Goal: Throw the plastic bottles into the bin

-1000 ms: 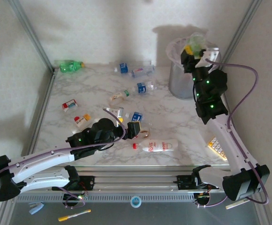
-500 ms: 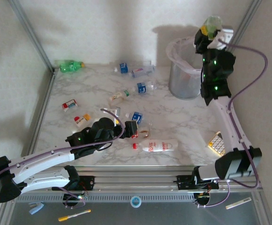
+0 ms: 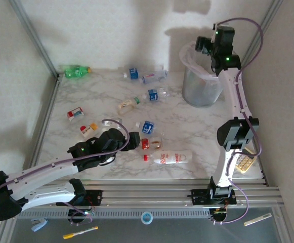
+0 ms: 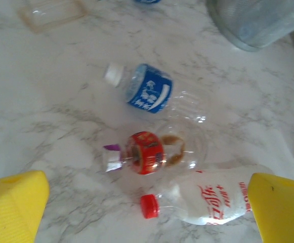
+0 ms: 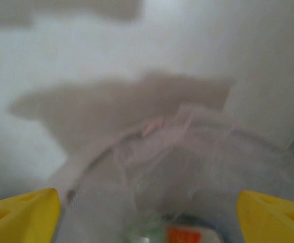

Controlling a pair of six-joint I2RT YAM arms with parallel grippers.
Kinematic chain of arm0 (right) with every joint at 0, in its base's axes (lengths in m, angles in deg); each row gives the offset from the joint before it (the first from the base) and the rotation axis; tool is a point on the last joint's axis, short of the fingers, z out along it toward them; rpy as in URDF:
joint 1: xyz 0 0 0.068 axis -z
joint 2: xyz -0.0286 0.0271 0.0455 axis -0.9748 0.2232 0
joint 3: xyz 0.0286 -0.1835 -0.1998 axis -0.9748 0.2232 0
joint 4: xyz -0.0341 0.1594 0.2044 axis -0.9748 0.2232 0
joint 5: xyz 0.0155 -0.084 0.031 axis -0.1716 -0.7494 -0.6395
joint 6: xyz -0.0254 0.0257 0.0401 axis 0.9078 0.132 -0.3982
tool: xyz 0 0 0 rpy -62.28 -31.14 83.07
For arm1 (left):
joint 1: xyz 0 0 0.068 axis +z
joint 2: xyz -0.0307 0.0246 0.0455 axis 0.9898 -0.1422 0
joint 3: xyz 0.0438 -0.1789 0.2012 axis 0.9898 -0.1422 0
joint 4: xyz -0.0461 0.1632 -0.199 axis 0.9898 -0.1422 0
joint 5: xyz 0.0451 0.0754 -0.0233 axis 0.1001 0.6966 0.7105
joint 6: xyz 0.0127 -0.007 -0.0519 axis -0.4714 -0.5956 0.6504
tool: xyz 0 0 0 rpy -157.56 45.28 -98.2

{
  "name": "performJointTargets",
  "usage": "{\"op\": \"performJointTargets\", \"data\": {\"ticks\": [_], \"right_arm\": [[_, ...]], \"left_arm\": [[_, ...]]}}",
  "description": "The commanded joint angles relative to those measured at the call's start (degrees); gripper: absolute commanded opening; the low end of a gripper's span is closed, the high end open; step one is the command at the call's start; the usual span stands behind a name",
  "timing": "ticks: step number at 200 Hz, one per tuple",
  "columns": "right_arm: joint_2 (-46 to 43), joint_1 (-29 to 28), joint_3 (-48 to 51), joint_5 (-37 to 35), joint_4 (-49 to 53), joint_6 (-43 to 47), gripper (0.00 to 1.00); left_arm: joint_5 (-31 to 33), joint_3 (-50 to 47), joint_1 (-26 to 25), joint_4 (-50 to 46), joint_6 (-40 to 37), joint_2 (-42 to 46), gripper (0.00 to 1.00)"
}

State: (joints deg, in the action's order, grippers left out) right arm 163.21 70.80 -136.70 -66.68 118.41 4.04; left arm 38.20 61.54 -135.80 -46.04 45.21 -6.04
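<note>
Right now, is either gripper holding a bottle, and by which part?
Nothing is held. The left gripper hangs open above bottles lying on the table; the right gripper is open and empty over the bin.

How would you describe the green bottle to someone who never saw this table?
Go to the far left corner of the marble table, by the metal post. The green bottle lies there on its side. Only it is green; the rest are clear or white.
</note>
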Motion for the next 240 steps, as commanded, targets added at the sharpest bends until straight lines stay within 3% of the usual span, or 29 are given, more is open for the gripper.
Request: {"op": "performJointTargets", "data": {"ticks": [1,47,78,122,186,240], "right_arm": [[-9.4,0.0,5.5,4.2,-0.3,-1.7,0.93],[-17.6,-0.1,10.7,13.0,4.7,-3.8,0.99],[-22.7,-0.2,17.1,20.1,4.8,-6.0,0.99],[-27.7,-2.1,22.3,24.7,7.5,-6.0,0.99],[-32.6,-6.0,27.9,24.2,10.0,-2.9,0.99],[-34.6,-7.4,32.5,25.0,9.6,-3.2,0.99]], "left_arm": [[4.7,1.4,1.6,-10.4,7.8,2.7,1.0],[5.7,0.4,4.8,-25.6,17.6,4.8,1.0],[4.1,-2.3,7.0,-29.0,18.4,3.8,1.0],[1.2,-6.2,10.3,-25.6,14.4,0.9,1.0],[-6.5,-8.0,15.5,-18.3,4.8,-5.1,0.98],[-10.7,-9.1,19.2,-14.9,1.7,-7.7,0.94]]}}
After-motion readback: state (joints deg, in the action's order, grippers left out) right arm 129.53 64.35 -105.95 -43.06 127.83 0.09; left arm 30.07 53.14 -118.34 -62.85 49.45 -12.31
